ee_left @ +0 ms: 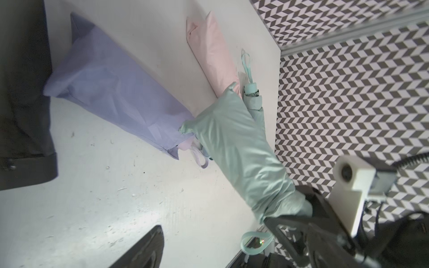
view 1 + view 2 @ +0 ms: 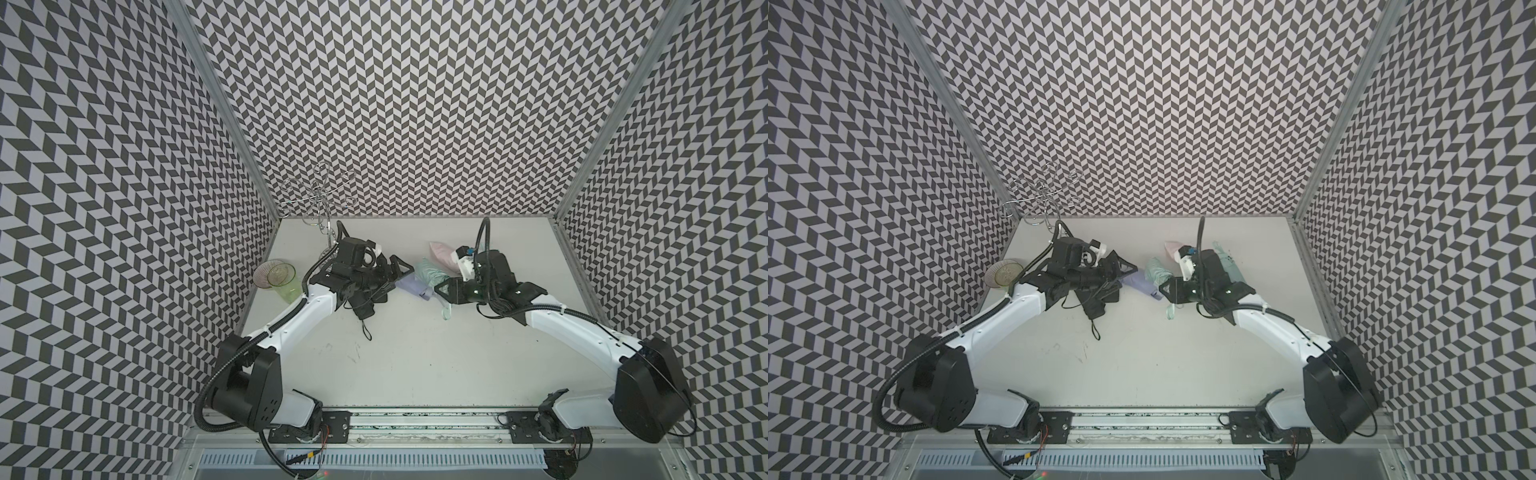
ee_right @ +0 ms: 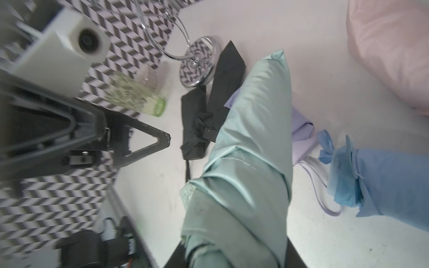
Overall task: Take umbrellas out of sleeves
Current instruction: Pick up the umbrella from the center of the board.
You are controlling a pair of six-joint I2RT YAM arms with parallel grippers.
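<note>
Mint green umbrella (image 2: 431,271), sleeved, held above centre-far table (image 2: 415,353).
Right gripper (image 2: 440,289) clamped on its near-right end. Left gripper (image 2: 397,276) spread wide, holding nothing, by the left end of the lilac sleeve (image 2: 409,286).

Two white-and-black arms reach in from the near corners, elbows bowed outward and forearms angled toward the middle. The left arm (image 2: 291,316) ends in the left gripper (image 2: 405,274), its jaws spread wide. The right arm (image 2: 573,328) ends in the right gripper (image 2: 439,289) — clamped on a mint green umbrella (image 3: 204,222). The grippers face each other, near but apart.
</note>
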